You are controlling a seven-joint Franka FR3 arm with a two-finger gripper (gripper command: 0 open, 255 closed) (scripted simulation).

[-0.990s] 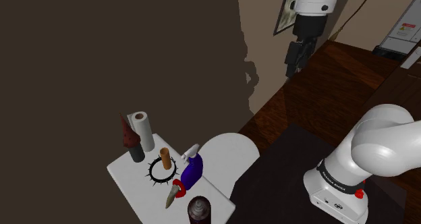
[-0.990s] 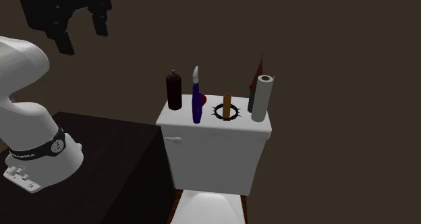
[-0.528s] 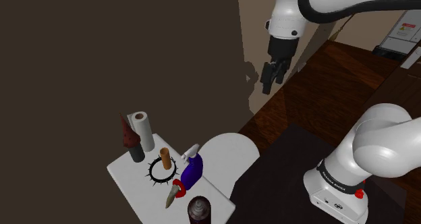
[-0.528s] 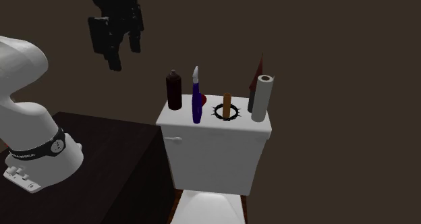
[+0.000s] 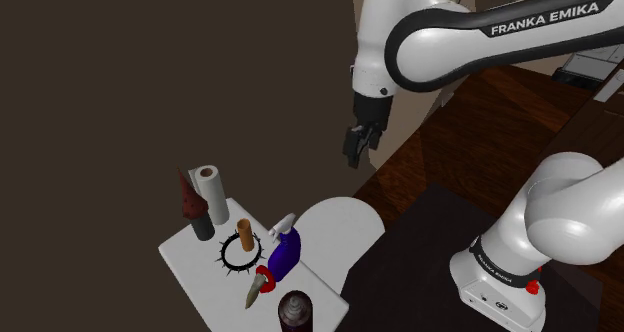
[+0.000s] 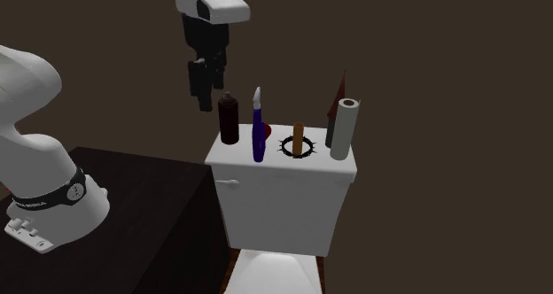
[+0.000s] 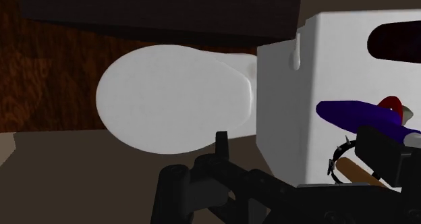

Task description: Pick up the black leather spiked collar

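The black spiked collar (image 5: 231,253) lies flat on the white toilet tank lid (image 5: 188,257), ringed around an upright brown cylinder (image 5: 244,236). In the second exterior view the collar (image 6: 289,147) sits between a blue spray bottle (image 6: 258,131) and a paper roll (image 6: 344,128). My gripper (image 5: 352,154) hangs open and empty, high in the air and well to the shoulder view's right of the tank. Seen from the second exterior view, the gripper (image 6: 199,93) is just left of and above a dark bottle (image 6: 229,118). In the wrist view the collar's spikes (image 7: 339,152) peek out beside one finger (image 7: 220,146).
On the tank lid also stand a dark bottle (image 5: 294,311), a blue spray bottle (image 5: 284,250), a paper roll (image 5: 211,192) and a dark red cone (image 5: 188,194); a grey pointed object (image 5: 255,289) lies on it. The white toilet seat (image 5: 340,230) is below the gripper. A dark wall stands behind.
The arm has swung down and to the shoulder view's left, bringing the gripper closer to the tank. The things on the tank have not moved.
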